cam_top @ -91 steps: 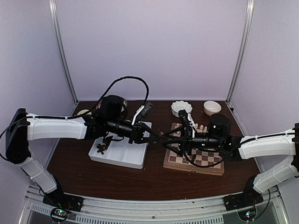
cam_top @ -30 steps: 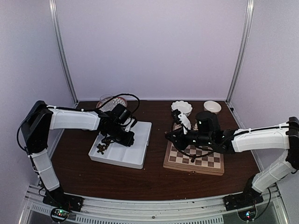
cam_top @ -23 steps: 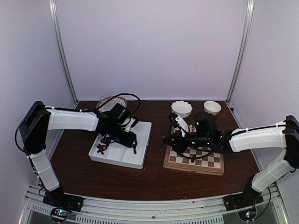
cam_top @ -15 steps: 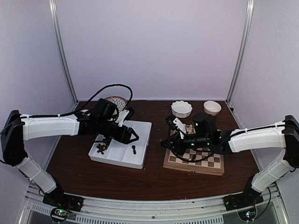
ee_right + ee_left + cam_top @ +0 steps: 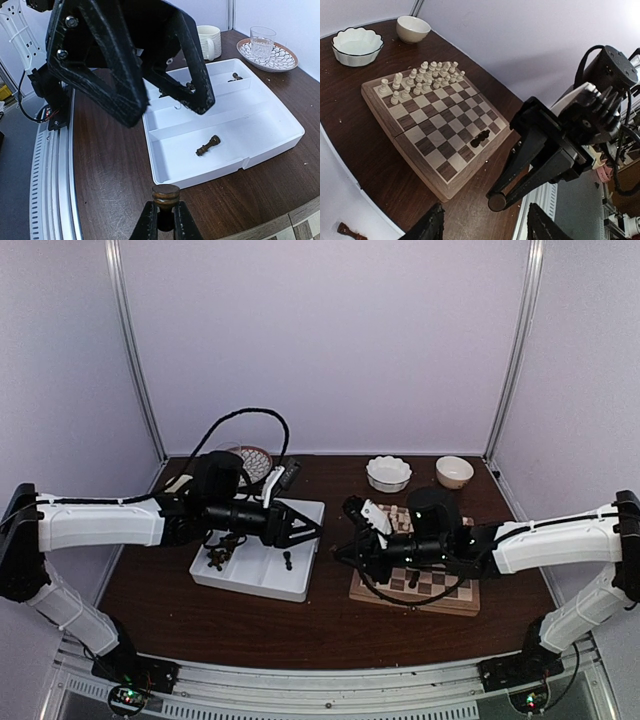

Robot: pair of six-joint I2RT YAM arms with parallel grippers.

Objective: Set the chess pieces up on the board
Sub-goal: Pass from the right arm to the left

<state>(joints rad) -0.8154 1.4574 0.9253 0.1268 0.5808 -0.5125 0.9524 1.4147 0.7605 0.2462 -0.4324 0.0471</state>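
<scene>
One dark chessman [image 5: 165, 194] is pinched by its stem between the closed fingers of the right gripper [image 5: 165, 212], rounded end poking out. It hangs over bare table in the gap between the board [image 5: 437, 150] and the white tray [image 5: 240, 115], above no square. A second ago that gripper was at the board's left edge; it has since eased off it towards the tray. Meanwhile the left gripper [image 5: 316, 530] has swung up out of the tray and now faces it, jaws spread wide and empty. Another dark chessman [image 5: 207, 145] lies on its side in the tray compartment nearest the board, where none showed a second ago, and a heap of others [image 5: 213, 558] waits in the farthest compartment. A couple of dark pieces [image 5: 480, 138] sit on the board opposite the cream chessmen [image 5: 427, 75] ranked along two rows. The face-off reads as a hand-over or re-grip in the making, perhaps to turn the piece upright. Most of the dark set is not yet placed.
</scene>
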